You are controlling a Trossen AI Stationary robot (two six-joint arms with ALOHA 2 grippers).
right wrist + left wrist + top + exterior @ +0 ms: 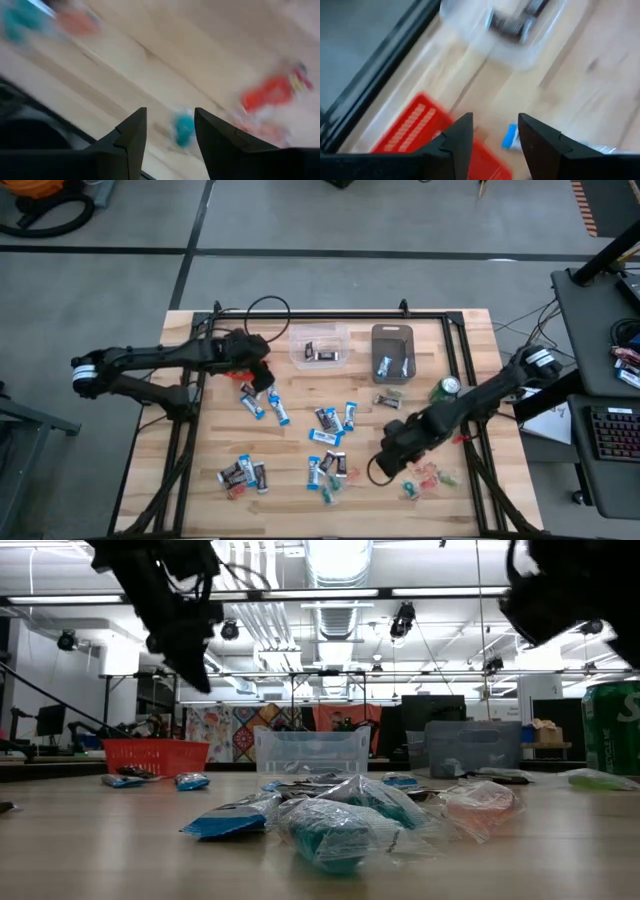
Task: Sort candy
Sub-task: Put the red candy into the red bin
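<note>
From above, candy (330,420) lies scattered across the desk (470,340). Left wrist view: the left gripper (495,132) stands apart, empty, above the red bin (415,130). Right wrist view: the right gripper (170,127) gapes empty above green candy (184,129).

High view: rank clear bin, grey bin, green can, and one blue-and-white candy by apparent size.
1. clear bin, about level with
2. grey bin; their footprints look too alike to rank firmly.
3. green can.
4. blue-and-white candy, similar to the can, only narrower.
</note>
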